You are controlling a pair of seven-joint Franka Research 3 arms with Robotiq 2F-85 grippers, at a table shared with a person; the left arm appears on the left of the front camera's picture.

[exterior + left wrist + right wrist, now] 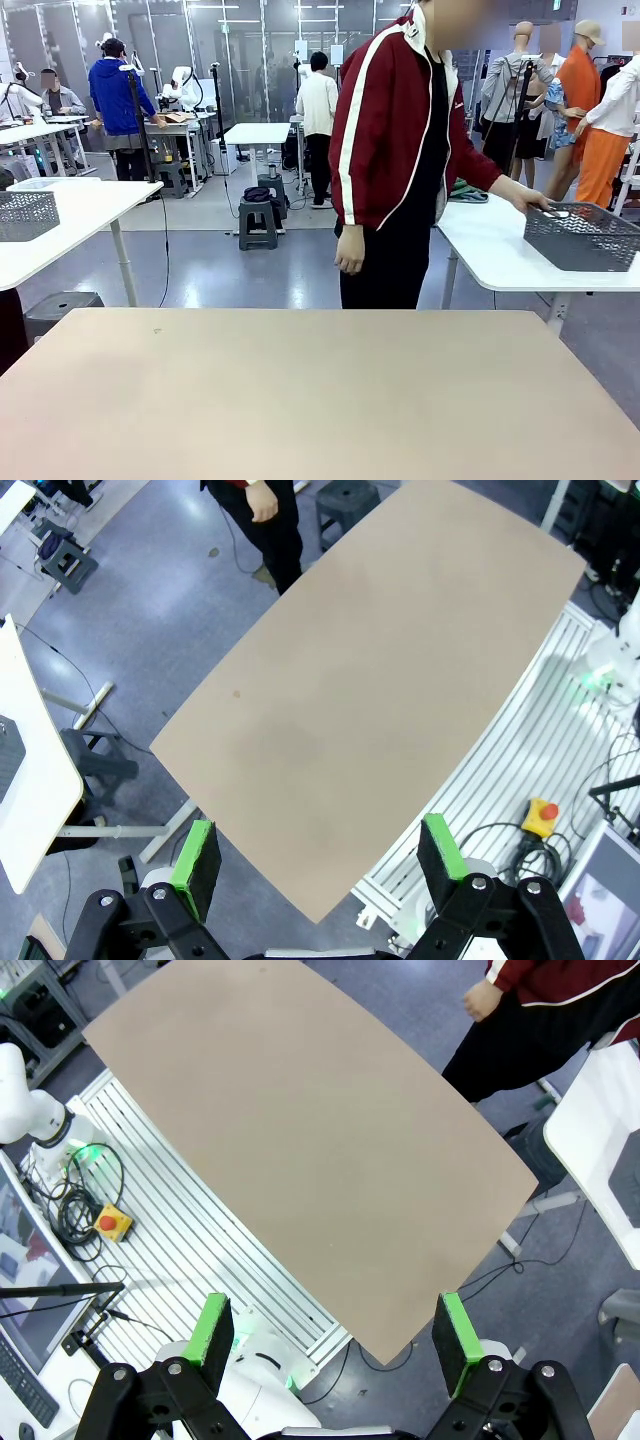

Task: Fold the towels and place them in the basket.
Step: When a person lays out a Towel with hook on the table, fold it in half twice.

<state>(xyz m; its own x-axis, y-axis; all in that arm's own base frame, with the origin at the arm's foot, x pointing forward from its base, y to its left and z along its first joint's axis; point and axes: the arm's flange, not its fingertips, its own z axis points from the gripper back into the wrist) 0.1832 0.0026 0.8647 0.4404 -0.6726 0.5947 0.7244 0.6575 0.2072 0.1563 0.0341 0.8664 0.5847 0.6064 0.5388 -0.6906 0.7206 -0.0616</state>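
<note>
In the front view a bare tan table (300, 400) takes up the lower half of the frame, and a person (400, 150) in a maroon jacket with white stripes stands behind its far edge, centre right. The dark grey mesh basket (585, 238) is set on a white side table (490, 250) at the right of the frame, well apart from the tan table; its right end is cut off by the frame edge. The person's outstretched hand (530, 203) is laid on the basket's near rim, with something small and pale beside the fingers that is too small to make out. The person's other hand (350, 262) hangs by the hip. A greenish bundle (468, 190) is half hidden behind the maroon sleeve - whether it is one of the towels cannot be told. A second mesh basket (25, 215) is cropped by the left edge, on another white table. In the left wrist view the left gripper (318, 855) is seen at the bottom with its green pads set wide apart and nothing between them, high above the tan table's corner. In the right wrist view the right gripper (333, 1332) is likewise spread wide and empty - the person is cut off at the upper right there.
</note>
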